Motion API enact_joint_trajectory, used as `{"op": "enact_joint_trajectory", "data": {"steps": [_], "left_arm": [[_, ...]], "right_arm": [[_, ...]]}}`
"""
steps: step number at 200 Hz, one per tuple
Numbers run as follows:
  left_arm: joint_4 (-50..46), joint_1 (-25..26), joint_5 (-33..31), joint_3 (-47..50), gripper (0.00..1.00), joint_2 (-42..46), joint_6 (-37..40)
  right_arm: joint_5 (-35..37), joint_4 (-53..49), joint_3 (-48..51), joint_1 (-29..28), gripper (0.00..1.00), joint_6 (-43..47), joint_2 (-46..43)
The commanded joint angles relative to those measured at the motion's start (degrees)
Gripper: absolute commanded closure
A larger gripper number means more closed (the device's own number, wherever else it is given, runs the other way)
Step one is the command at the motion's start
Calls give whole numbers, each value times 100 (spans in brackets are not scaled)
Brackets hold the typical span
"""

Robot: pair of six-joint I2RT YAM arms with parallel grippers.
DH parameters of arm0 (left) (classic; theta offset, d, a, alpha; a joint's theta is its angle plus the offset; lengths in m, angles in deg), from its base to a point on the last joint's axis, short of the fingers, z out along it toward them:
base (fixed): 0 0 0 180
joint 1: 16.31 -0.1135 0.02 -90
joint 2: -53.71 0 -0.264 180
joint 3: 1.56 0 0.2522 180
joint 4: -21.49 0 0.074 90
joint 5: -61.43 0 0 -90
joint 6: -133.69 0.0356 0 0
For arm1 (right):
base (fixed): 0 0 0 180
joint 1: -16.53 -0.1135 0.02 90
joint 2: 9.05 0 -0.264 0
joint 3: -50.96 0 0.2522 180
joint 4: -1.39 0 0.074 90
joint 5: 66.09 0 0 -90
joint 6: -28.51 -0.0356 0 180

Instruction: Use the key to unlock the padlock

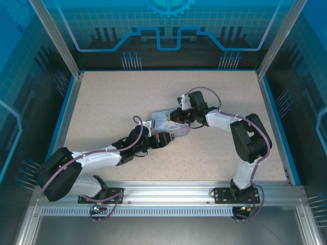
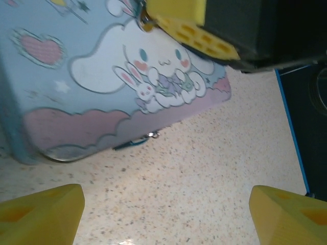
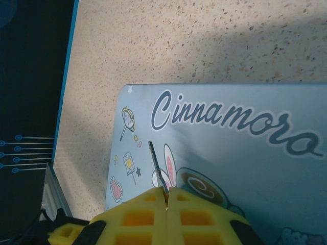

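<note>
My right gripper is shut on the key. Its thin grey blade sticks out past the yellow fingertips, above the lid of the pale blue cartoon tin. My left gripper stands open over bare tabletop just in front of the tin, with nothing between its fingers. From above, both grippers meet at the tin: the left gripper at its near side, the right gripper over its top. A small metal bit with a dark teal strip lies at the tin's near edge. I cannot tell whether that is the padlock.
The right gripper's yellow fingers hang over the tin's lid in the left wrist view. A blue rim bounds the speckled table, with aluminium posts at the back corners. Open tabletop lies to the left and behind the tin.
</note>
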Motion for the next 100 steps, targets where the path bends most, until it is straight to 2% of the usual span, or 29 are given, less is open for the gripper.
{"op": "enact_joint_trajectory", "data": {"steps": [1, 46, 100], "left_arm": [[479, 175, -55, 45, 15, -234, -154], [1531, 265, -125, 92, 14, -981, -98], [2845, 589, -993, 299, 14, -1771, -123]], "right_arm": [[75, -388, -265, 39, 100, 253, -331], [243, -454, -56, 214, 100, 757, -414], [491, -564, -87, 206, 100, 807, -166]]}}
